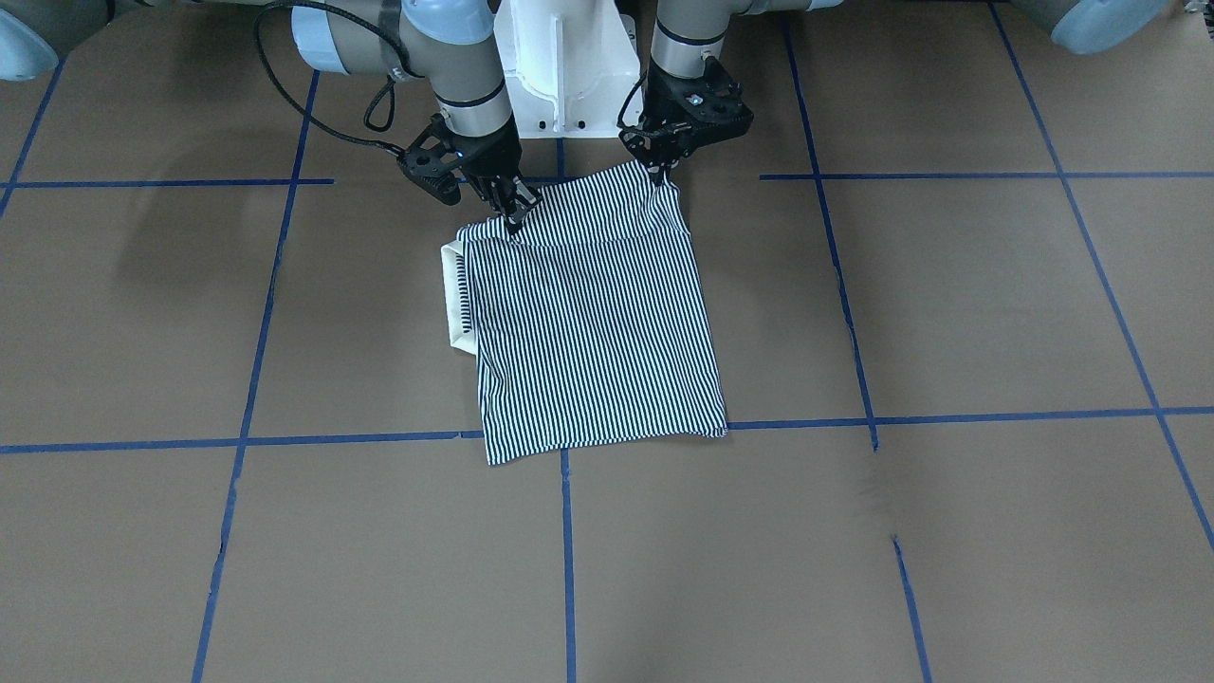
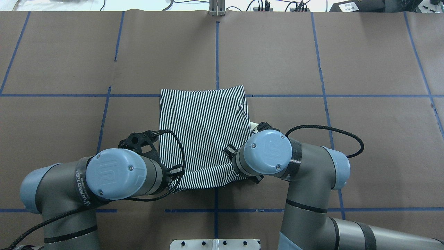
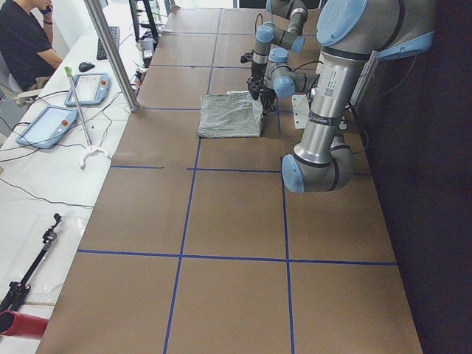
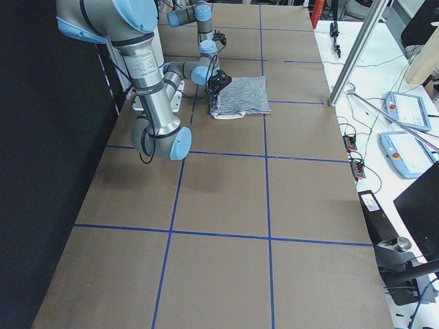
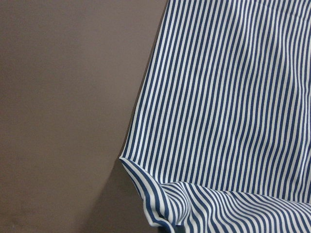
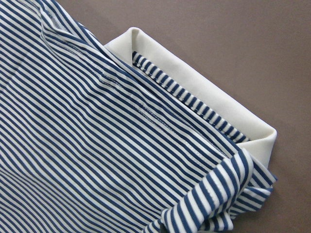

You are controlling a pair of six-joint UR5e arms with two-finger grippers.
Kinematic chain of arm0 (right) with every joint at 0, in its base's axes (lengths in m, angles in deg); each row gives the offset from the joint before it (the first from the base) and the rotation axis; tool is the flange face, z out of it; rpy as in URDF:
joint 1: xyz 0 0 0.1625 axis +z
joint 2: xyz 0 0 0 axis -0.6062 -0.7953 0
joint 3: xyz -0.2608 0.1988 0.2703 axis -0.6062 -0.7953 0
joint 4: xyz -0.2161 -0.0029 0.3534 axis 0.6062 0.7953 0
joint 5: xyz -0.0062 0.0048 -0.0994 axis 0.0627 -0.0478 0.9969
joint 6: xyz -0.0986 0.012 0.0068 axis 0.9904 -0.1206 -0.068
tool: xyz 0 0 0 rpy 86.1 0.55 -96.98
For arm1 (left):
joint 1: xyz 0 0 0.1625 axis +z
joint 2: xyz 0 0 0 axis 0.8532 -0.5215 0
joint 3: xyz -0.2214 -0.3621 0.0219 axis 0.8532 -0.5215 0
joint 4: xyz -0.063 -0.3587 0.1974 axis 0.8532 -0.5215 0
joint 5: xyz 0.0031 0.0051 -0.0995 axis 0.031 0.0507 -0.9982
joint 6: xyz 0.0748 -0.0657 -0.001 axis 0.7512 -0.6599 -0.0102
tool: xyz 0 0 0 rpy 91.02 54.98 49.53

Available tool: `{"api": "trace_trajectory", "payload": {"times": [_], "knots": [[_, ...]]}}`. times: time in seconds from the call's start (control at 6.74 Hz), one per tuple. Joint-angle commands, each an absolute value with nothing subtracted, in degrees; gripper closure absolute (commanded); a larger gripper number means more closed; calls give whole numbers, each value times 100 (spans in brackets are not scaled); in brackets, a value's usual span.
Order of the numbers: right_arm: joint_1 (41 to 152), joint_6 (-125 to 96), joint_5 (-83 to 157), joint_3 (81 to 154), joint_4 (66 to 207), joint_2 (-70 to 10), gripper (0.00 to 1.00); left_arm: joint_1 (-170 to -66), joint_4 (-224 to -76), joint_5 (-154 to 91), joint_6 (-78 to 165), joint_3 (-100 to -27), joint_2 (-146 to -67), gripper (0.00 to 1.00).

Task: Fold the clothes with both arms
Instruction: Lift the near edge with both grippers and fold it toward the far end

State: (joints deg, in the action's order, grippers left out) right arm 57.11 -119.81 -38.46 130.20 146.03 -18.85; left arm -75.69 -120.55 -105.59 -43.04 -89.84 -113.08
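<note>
The left arm (image 2: 62,184) comes in low from the tabletop's (image 2: 277,52) near-left, elbow bent, its wrist turned downward. A black band (image 2: 81,187) around it carries white lettering that seems to read "WANJEED", and the light blue joint cap (image 2: 114,172) beside it bears an embossed "UR" mark. The left claw (image 1: 667,174) is clenched on the near corner of the polo shirt (image 2: 204,128), drawing that corner up off the surface.

The shirt lies folded in a rough rectangle at mid-tabletop, just ahead of the robot's base, across blue tape lines (image 2: 322,95). Its far edge is flat and its near edge is raised at both corners.

The right arm (image 2: 308,180) bends inward at the elbow, its own cap (image 2: 267,151) showing the same "UR" mark. The right claw (image 1: 517,216) points down, pinched on the shirt's other near corner, just beside the cream collar (image 6: 204,107) that juts out on that side.
</note>
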Motion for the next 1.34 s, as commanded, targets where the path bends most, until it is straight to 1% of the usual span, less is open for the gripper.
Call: {"api": "trace_trajectory", "payload": {"times": [0.0,0.15,0.3,0.45,0.59,0.74,0.89,1.04,1.19], "knots": [[5727,-11956,-3847,12915,14522,-1843,100,-7675,-12407,-10568,-4319,-8831,-11314,100],[5797,-11938,-3847,12810,14521,-1817,100,-7832,-12407,-10577,-4318,-8831,-11323,100],[6076,-11747,-3847,12582,14539,-1512,100,-8165,-12520,-10577,-4292,-8744,-11341,100],[6470,-11423,-3986,11875,14539,-978,100,-8499,-12956,-10577,-4292,-8212,-11471,100],[6970,-10906,-4310,10911,14478,-312,100,-8972,-13735,-10603,-4005,-7276,-11751,100],[7410,-10779,-4452,9875,13694,130,100,-9551,-14030,-10716,-3427,-6579,-12067,49],[7693,-10674,-4453,8829,13017,517,10,-10183,-14128,-11066,-2482,-6242,-12192,0],[7826,-10238,-4436,8618,12827,556,0,-10459,-14460,-11165,-2072,-5951,-12185,0],[7932,-10198,-4436,8564,12825,548,0,-10471,-14585,-11166,-2068,-5835,-12176,0]]}}
